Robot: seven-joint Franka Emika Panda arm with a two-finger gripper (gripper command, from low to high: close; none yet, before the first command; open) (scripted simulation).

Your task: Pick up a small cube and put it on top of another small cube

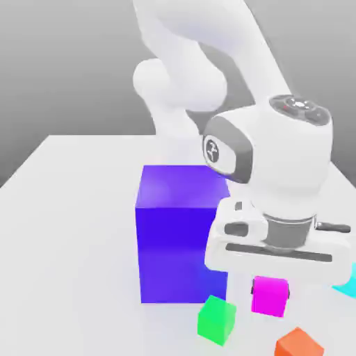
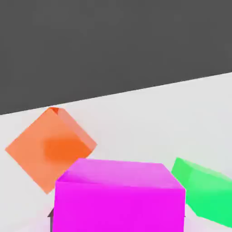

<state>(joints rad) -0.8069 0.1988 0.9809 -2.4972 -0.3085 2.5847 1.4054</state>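
Gripping the magenta cube (image 1: 268, 300), the end effector (image 1: 270, 289) has closed to its width, fingers at opposite sides. Smooth, plain green cube (image 1: 216, 320) and orange cube (image 1: 299, 343) sit nearby on the glossy white bench (image 1: 76, 243), a big blue block (image 1: 182, 243) behind the green one. Open bench stretches toward the exterior view's left. The magenta cube looks flat-faced, crisp-edged, evenly bright.

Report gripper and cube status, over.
Gripper shut on magenta cube. Not stacked yet. Green cube and orange cube nearby, big blue block behind.
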